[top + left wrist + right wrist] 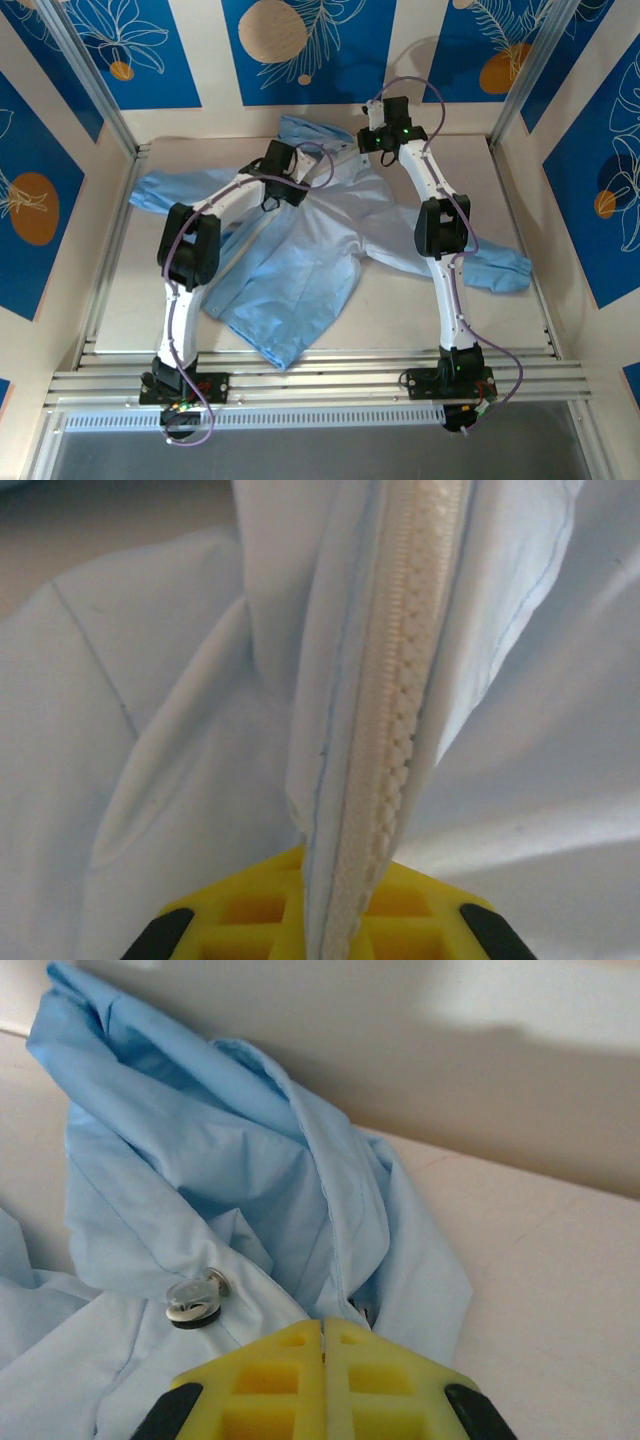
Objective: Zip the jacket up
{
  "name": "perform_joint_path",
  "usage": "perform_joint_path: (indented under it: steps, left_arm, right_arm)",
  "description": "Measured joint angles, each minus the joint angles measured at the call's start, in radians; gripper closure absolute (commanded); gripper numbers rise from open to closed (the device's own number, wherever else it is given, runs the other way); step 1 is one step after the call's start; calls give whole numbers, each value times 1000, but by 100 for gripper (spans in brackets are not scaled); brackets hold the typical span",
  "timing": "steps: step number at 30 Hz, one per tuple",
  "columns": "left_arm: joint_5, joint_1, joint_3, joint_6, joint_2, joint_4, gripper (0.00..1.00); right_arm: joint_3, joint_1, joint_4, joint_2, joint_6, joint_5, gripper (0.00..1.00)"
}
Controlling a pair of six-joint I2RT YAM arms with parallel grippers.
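The light-blue jacket (300,250) is spread out across the middle of the worktop (400,320), hood toward the far wall. The left hand (350,868) is clamped on the whitish zipper strip (400,710), which is held taut. The right hand (323,1328) is pressed nearly together at the collar fabric. Whether cloth is pinched there can't be told.

Bright, even overhead light washes the top view, leaving only faint shadows along the jacket (300,260). In the left wrist view, the zipper (405,680) is crisp at center and the cloth blurs toward the edges. In the right wrist view, a broad shadow crosses the wall (400,1080) below a glare patch at upper right.
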Motion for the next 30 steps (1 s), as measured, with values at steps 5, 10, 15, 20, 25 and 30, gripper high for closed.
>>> perform_joint_path:
  steps: [5,10,15,20,25,30]
  left_arm:
    - [2,38,129,19,55,-60,68]
    - [4,60,186,44,51,-102,43]
    - [6,62,156,43,-27,-117,30]
    - [1,63,38,31,-236,-97,19]
    - [-11,74,-140,6,-493,-49,13]
    - [-22,139,-467,-81,-766,57,0]
  right_arm:
    - [11,-3,4,0,0,0,82]
    - [14,-2,-23,-2,-5,8,51]
    - [-90,2,-50,-100,-5,29,25]
    - [-398,8,1,-373,7,53,16]
    - [-721,24,105,-679,27,68,15]
    - [-1068,53,237,-954,65,100,12]
